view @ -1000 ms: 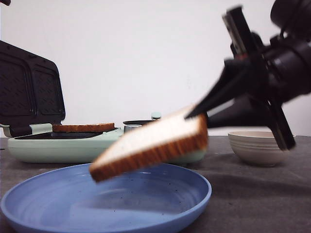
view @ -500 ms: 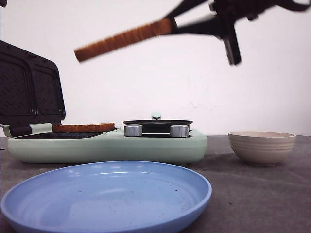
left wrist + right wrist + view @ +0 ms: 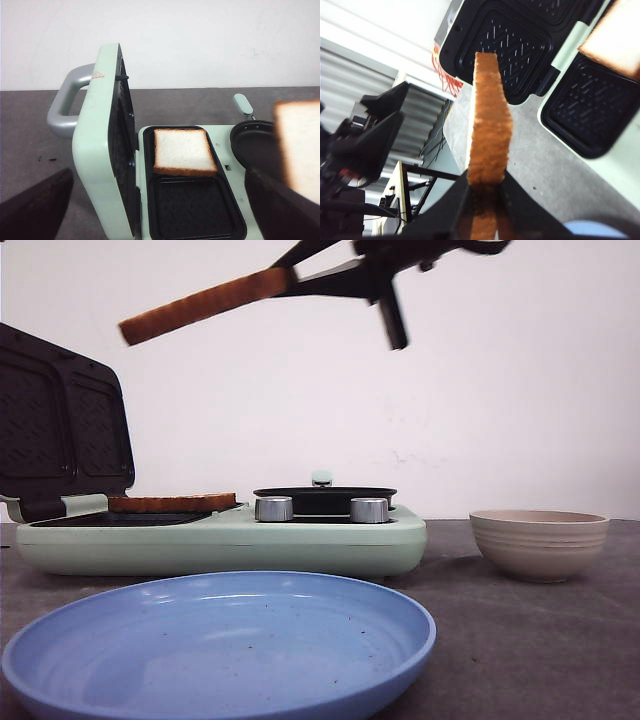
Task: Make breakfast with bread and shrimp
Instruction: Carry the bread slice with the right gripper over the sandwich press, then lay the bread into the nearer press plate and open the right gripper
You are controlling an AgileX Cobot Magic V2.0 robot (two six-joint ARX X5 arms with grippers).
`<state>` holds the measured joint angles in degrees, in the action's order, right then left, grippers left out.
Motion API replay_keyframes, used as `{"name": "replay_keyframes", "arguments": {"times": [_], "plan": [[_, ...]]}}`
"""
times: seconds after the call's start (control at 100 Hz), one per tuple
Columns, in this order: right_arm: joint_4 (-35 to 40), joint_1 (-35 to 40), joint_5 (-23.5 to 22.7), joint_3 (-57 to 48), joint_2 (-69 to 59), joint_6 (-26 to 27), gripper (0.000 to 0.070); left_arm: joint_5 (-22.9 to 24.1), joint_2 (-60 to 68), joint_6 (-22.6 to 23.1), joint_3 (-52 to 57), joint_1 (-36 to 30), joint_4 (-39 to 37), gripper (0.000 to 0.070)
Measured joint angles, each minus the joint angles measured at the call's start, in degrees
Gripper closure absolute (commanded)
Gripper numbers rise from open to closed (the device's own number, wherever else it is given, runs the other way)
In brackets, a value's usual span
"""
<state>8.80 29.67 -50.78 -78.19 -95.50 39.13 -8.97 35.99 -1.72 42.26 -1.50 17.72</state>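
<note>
My right gripper (image 3: 300, 278) is shut on one bread slice (image 3: 205, 302) and holds it high in the air, tilted, above the open mint-green sandwich maker (image 3: 220, 540). In the right wrist view the slice (image 3: 490, 120) stands edge-on between the fingers (image 3: 451, 205). The second bread slice (image 3: 184, 150) lies in the far cavity of the maker's lower plate; the near cavity (image 3: 195, 207) is bare. My left gripper (image 3: 157, 200) is open and empty above the maker. The blue plate (image 3: 220, 650) holds nothing. No shrimp shows; the inside of the beige ribbed bowl (image 3: 540, 543) is hidden.
The maker's lid (image 3: 60, 430) stands upright at the left, with a grey handle (image 3: 67, 102). A small black pan (image 3: 325, 498) and two silver knobs (image 3: 274, 508) sit on the maker's right half. The bowl stands right of the maker, the plate at the front.
The right gripper has lifted the bread slice from just over the blue plate, up and leftward, to high above the sandwich maker. The slice in the maker has not moved.
</note>
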Motion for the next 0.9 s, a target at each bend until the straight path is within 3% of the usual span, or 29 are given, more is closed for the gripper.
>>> {"name": "replay_keyframes", "arguments": {"times": [0.36, 0.9], "plan": [[1.1, 5.1, 4.2, -9.0, -14.0, -0.1, 0.0699, 0.0, 0.0, -0.6, 0.0, 0.0, 0.0, 0.0027], [1.0, 7.1, 13.5, -14.4, -21.7, 0.6, 0.0699, 0.0, 0.0, -0.8, 0.0, 0.0, 0.0, 0.0027]]}}
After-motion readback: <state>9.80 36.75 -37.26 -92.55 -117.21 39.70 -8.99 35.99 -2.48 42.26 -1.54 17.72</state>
